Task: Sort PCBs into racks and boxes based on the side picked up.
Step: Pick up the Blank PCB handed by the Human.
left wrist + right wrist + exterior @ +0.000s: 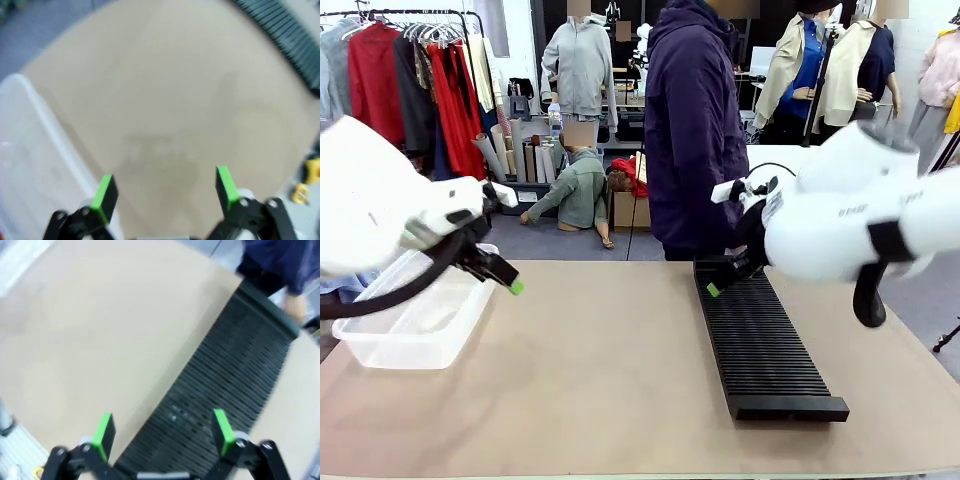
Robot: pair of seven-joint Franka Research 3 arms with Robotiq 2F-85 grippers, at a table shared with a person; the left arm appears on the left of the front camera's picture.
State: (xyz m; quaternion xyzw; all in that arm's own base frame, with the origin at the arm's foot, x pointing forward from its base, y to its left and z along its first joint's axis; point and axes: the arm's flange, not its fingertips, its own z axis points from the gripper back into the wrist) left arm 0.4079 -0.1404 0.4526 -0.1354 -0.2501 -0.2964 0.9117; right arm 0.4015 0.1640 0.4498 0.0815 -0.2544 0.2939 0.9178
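tan tabletop carried both sorting places: the clear plastic tub at 9 o'clock and the long black rack at 3 o'clock. the rack's ribbed slots ran toward the person standing at 12 o'clock.

the left gripper hung just beside the tub's right rim, and its wrist view showed the green pads spread wide with nothing between them. the right gripper hung above the rack's far end, equally released and empty, with the slots under its pads.

by the task's wording the pcbs would likely be light, stiff and thin, with smooth faces that could slide in a loose pinch. their patterned side would probably scratch if dragged. the safest hold seemed to be across both faces near one short edge, leaving the opposite edge free to enter a slot upright.

in the way, as i judged it, were the tub's raised wall at 9 o'clock, the narrow slots, and what looked like the person's hand, blurred, by the rack's far end. small yellow bits lay off the table edge, too blurred to name.
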